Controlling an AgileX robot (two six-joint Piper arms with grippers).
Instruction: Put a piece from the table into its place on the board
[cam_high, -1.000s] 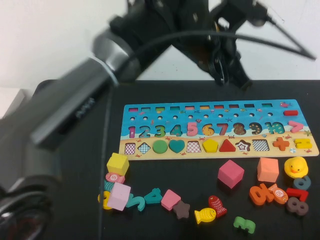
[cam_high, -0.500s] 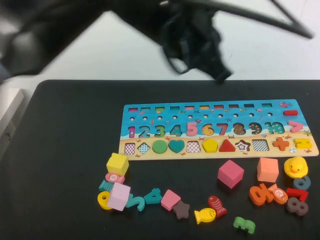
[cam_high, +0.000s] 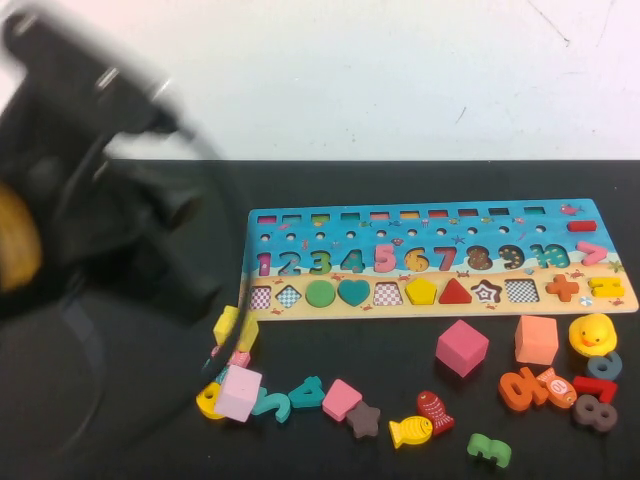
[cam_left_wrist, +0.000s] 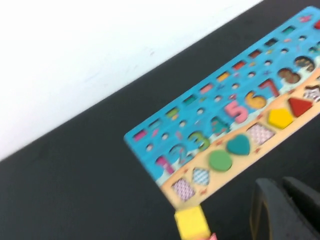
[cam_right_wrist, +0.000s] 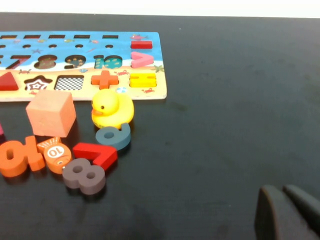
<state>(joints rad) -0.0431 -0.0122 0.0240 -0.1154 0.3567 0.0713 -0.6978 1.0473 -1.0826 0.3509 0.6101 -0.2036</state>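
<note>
**In its slot on the board: the yellow pentagon**

The piece (cam_high: 421, 291) sits seated in the board (cam_high: 430, 215), apex toward the numbers. The board runs left-right on the counter (cam_high: 400, 460). The wrist views show the fingers: left hand (cam_left_wrist: 281, 184), near the board's left end, together; right hand (cam_right_wrist: 282, 190), beyond its right end, together.
</note>
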